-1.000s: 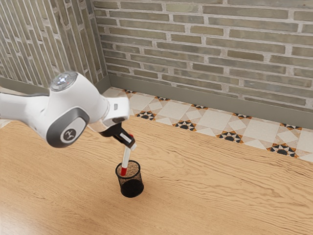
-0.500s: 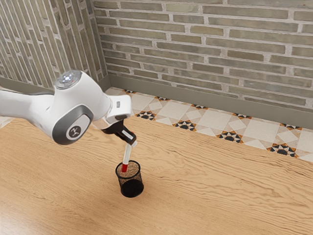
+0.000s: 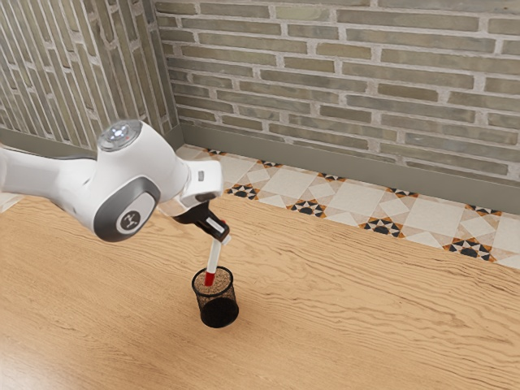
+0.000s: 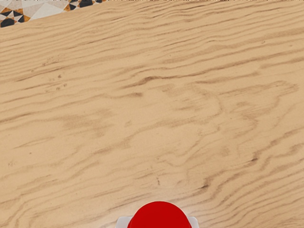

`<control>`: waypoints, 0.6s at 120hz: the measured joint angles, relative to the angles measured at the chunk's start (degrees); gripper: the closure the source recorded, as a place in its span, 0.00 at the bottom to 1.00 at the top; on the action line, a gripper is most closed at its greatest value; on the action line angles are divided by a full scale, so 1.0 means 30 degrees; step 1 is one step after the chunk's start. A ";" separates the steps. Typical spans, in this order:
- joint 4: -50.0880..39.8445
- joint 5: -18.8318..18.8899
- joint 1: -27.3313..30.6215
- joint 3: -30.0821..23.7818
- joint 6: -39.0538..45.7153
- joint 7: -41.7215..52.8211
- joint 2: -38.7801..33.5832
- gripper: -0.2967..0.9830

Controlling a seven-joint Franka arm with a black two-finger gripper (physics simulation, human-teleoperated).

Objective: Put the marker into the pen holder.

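Note:
In the exterior view my gripper (image 3: 221,236) is shut on the white marker (image 3: 214,258), holding it near its upper end. The marker hangs down, slightly tilted, with its red lower end over the mouth of the black mesh pen holder (image 3: 219,311). Whether that red end is inside the rim or in front of it, I cannot tell. The pen holder stands upright on the table. In the wrist view a red rounded end of the marker (image 4: 159,216) shows at the lower edge, between pale fingertips (image 4: 124,222).
The wooden table (image 3: 349,317) extends around the pen holder. Patterned floor tiles (image 3: 307,206) and a brick wall (image 3: 382,89) lie beyond the table's far edge.
My hand has moved a little toward the exterior view's right, carrying the marker with it. The marker's red end has shifted slightly right and up over the holder, which has stayed in place.

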 joint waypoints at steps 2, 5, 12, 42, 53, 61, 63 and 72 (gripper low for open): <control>0.0000 -0.0001 0.0000 0.0000 0.0012 0.0005 -0.0004 0.79; -0.0011 0.0004 0.0000 0.0000 0.0028 0.0012 -0.0008 0.79; -0.0036 0.0014 0.0001 0.0000 0.0058 0.0029 -0.0013 0.79; -0.0205 0.0001 -0.0029 0.0001 0.0122 0.0084 -0.0030 0.79; -0.0268 -0.0021 -0.0030 0.0001 0.0131 0.0100 -0.0018 0.79; -0.0285 -0.0034 -0.0039 0.0008 0.0129 0.0133 -0.0020 0.74; -0.0287 -0.0042 -0.0044 0.0011 0.0126 0.0151 -0.0027 0.71; -0.0289 -0.0067 -0.0070 0.0019 0.0112 0.0227 -0.0040 0.58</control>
